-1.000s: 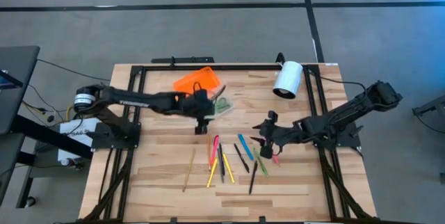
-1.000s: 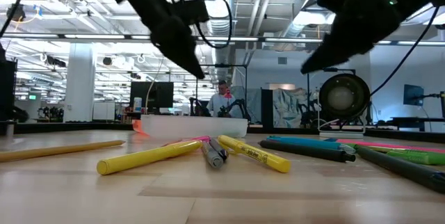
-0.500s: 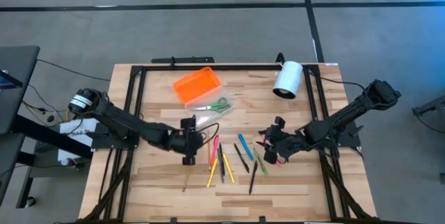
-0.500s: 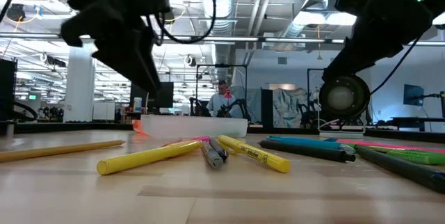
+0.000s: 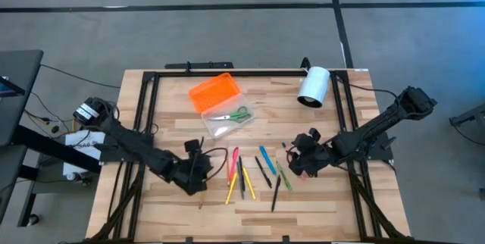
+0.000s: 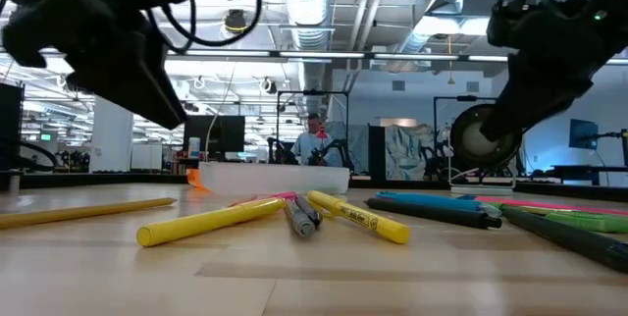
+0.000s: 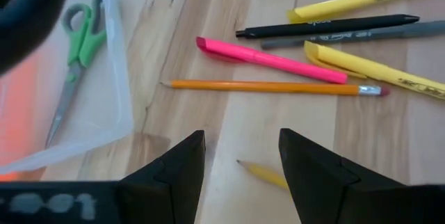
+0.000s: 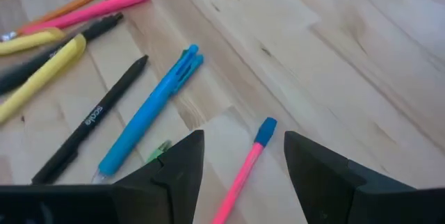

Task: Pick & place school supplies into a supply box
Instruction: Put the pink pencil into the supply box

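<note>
My left gripper [image 5: 198, 174] hangs low over the near-left part of the table [image 5: 318, 198] with its jaws parted and nothing between them, because the wood-coloured pencil [image 7: 263, 174] lying apart from the other supplies sits right under it, its tip showing between my fingers [image 7: 174, 172]. I judge that pencil to be the next pick, since it lies clear of its neighbours. My right gripper [image 5: 306, 159] is also spread and empty, poised over the right end of the spread, where a pink pen [image 8: 240, 172] with a blue cap points between its fingers and a blue pen [image 8: 149, 109] lies just beside. The remaining pens [image 5: 242, 174] fan out mid-table between my two arms. The box [image 5: 226, 121] sits farther back, its clear base open toward me and its orange lid [image 5: 214, 92] folded away behind it, so drops go straight in. The scissors [image 5: 233, 115] already rest inside the base.
</note>
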Robot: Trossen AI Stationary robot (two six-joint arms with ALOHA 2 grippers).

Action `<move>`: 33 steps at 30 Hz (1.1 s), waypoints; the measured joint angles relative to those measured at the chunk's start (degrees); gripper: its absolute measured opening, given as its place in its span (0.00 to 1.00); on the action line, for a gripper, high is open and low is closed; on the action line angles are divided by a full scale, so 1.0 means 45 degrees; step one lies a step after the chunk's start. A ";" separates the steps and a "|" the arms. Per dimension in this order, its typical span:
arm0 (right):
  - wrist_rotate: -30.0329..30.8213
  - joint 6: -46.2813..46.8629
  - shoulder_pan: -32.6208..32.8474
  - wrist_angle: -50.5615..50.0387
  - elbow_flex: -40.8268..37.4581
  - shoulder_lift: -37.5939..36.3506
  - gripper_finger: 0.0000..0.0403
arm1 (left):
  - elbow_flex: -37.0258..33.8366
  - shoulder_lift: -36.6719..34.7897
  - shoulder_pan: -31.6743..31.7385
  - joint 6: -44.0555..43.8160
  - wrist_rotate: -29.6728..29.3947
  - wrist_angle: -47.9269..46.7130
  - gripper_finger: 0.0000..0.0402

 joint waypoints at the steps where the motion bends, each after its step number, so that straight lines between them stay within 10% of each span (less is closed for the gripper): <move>1: 0.0011 0.0082 0.0000 0.0075 0.0000 0.0133 0.48 | -0.0028 0.0000 -0.0168 -0.0103 -0.0216 0.0004 0.44; 15: -0.1690 0.0885 -0.0886 0.1242 -0.0005 0.3412 0.48 | -0.0598 0.0010 -0.1692 -0.1714 -0.2003 -0.0282 0.44; 33: -0.2783 0.3442 -0.1560 0.0578 0.0074 0.3644 0.45 | -0.0598 0.0010 -0.2271 -0.2102 -0.2806 -0.0769 0.44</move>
